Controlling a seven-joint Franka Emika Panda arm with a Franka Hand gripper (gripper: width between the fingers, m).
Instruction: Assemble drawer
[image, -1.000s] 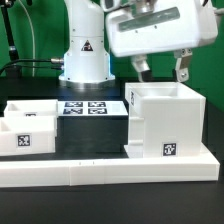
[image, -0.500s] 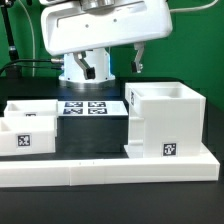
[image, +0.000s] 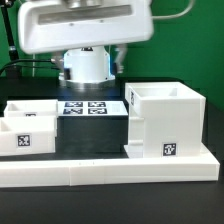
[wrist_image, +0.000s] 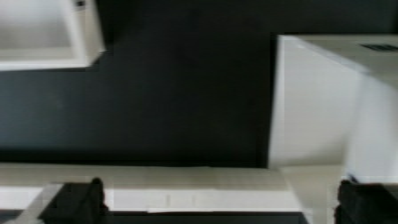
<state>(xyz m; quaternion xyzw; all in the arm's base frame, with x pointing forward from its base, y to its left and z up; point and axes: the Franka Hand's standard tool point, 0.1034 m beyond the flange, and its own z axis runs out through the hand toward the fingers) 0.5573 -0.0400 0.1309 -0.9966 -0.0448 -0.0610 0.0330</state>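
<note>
The tall white drawer shell (image: 165, 120) stands at the exterior view's right, open on top, with a tag on its front. Two shallow white trays (image: 28, 128) sit one behind the other at the exterior view's left, also tagged. My gripper (image: 92, 62) hangs above the middle of the table, between the trays and the shell, under its wide white housing. It is open and empty, touching nothing. In the wrist view my gripper (wrist_image: 222, 205) shows its dark fingertips (wrist_image: 79, 203) far apart, with the shell (wrist_image: 329, 100) on one side and a tray corner (wrist_image: 45, 35) on the other.
The long low white L-shaped wall (image: 110, 172) runs along the front edge and also shows in the wrist view (wrist_image: 178, 178). The marker board (image: 86, 107) lies flat between trays and shell. The arm's white base (image: 85, 68) stands behind it. The table is black.
My gripper has moved steadily toward the exterior view's left, from above the shell to above the middle of the table. It stays open. The parts have not moved.
</note>
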